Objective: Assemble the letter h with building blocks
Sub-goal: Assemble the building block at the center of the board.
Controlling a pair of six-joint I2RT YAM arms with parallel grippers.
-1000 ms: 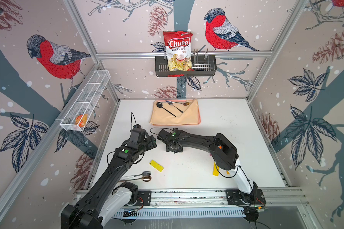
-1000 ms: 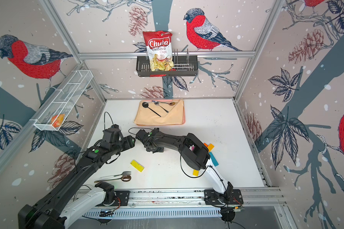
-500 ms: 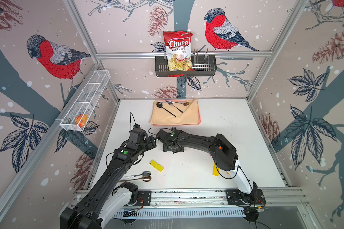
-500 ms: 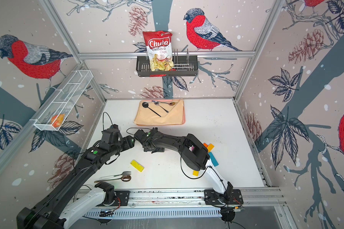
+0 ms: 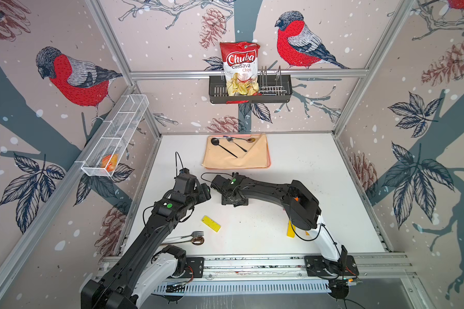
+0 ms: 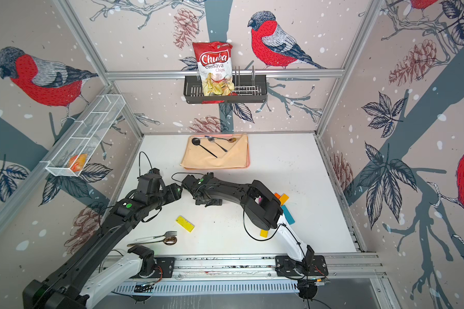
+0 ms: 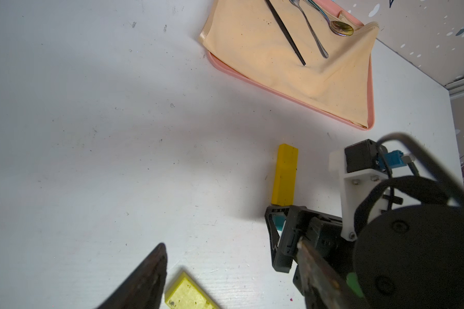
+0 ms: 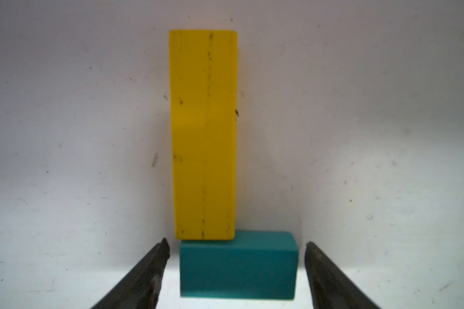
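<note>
The teal rectangular block (image 8: 237, 264) is lying on the white counter (image 8: 65, 133), butted against the end of the long flat yellow plank (image 8: 204, 133) (edges slightly offset). It is being straddled by the right hand (image 8: 236, 247), fingers (image 8: 145, 275) apart and clear of it; a crooked lift could knock the joint askew. The left hand (image 7: 230, 243), likewise spread and empty, is being held close, risking a collision.

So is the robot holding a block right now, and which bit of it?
No, nothing is held. The right gripper is open around the teal block, with a gap each side. The left gripper is open and empty.
</note>
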